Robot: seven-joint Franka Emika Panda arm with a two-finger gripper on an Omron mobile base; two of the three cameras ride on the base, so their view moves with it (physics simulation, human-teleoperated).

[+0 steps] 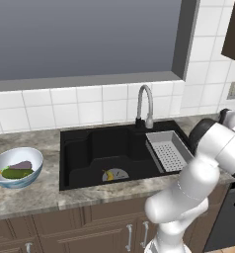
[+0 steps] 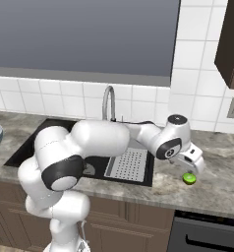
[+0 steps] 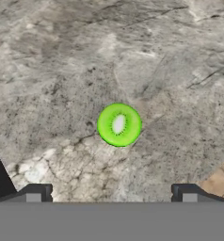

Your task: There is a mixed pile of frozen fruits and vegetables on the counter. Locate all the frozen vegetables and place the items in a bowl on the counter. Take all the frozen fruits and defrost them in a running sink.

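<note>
- Two fruits show: one kiwi (image 3: 119, 124) and one banana (image 1: 108, 175).
- One kiwi lies alone on the counter (image 3: 62, 61), well right of the sink; in the hand view it sits at about the centre, a round bright green disc with a pale middle, and in the right base view it lies at about 4 o'clock from the picture's centre.
- One banana lies on the floor of the sink (image 1: 90, 148), beside the round drain (image 1: 117, 174), at about 6 o'clock in the basin as the left base view shows it.
- Two vegetables lie in the one bowl (image 1: 20, 154): one cucumber (image 1: 17, 173) at the front and one eggplant (image 1: 21, 165) just behind it, the two touching or nearly so.
- That bowl stands on the counter left of the sink, at about 8 o'clock in the left base view.
- One gripper (image 3: 111, 193) hangs just above the kiwi; its two fingertips (image 3: 36, 192) stand wide apart at the bottom of the hand view, pinching nothing, with the kiwi at 12 o'clock from the gap between them.
- One grey perforated tray (image 1: 169, 150) rests along the right side of the basin.
- One curved chrome faucet (image 1: 145, 104) rises behind the sink at 12 o'clock, its spout bending down over the basin.
</note>
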